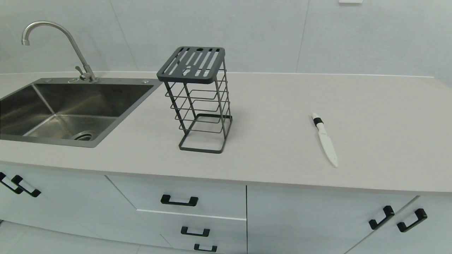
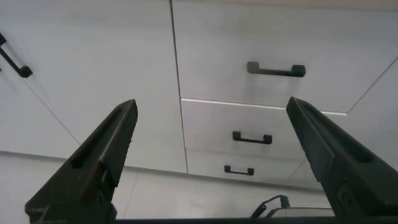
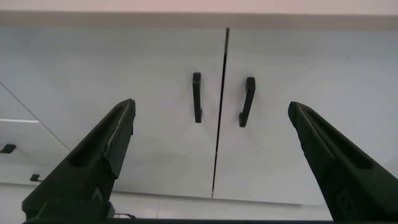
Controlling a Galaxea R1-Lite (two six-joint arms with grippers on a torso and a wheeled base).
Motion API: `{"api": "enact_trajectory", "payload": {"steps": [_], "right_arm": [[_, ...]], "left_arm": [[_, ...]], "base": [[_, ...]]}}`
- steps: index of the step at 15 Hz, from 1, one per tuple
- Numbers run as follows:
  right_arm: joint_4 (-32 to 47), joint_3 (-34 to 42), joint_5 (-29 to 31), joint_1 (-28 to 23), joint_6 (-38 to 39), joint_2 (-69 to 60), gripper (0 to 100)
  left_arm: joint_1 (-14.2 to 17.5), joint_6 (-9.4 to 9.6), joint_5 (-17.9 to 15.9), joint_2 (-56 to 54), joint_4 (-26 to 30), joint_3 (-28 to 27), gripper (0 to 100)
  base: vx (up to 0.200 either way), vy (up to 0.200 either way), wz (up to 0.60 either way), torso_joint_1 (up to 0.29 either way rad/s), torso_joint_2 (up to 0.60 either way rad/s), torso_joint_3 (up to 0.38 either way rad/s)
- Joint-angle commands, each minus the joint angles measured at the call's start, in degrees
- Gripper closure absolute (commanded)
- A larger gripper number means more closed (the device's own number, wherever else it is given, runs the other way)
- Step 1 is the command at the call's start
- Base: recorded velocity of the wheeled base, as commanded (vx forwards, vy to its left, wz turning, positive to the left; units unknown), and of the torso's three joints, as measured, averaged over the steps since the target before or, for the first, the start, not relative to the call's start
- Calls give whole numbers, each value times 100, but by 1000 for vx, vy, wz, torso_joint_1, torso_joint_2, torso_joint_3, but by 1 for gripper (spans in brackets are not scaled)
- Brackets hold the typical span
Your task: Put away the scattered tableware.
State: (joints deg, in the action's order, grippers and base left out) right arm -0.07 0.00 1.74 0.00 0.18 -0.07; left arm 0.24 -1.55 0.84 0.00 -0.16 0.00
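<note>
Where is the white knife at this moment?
Head view: the white knife lies flat on the countertop on the robot's right, apart from the black wire rack, tip toward the front edge.

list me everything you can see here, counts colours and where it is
knife: one, white with a black band, flat on the counter right of the rack
rack: one, black wire with a slotted top, upright mid-counter beside the sink
sink: one, steel, set into the counter's left end
tap: one, steel, behind the sink
counter: one, light grey, across the view
cabinet fronts: pale grey, below the counter
handles: seven, black, on the cabinet fronts
left gripper: one, dark, open, facing the drawers
right gripper: one, dark, open, facing two cabinet doors
</note>
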Motion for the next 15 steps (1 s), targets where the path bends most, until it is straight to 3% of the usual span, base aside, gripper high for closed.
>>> {"api": "enact_trajectory", "payload": {"steps": [1, 13, 15], "right_arm": [[-1, 0, 1, 0, -1, 7, 0], [-1, 0, -7, 0, 8, 7, 0], [-1, 0, 1, 0, 26, 7, 0]], "left_arm": [[2, -3, -5, 9, -2, 0, 0], [2, -30, 4, 9, -2, 0, 0], [2, -30, 4, 9, -2, 0, 0]], "base": [[0, 0, 0, 261, -496, -242], [0, 0, 0, 285, -548, -265], [0, 0, -600, 300, -576, -290]]}}
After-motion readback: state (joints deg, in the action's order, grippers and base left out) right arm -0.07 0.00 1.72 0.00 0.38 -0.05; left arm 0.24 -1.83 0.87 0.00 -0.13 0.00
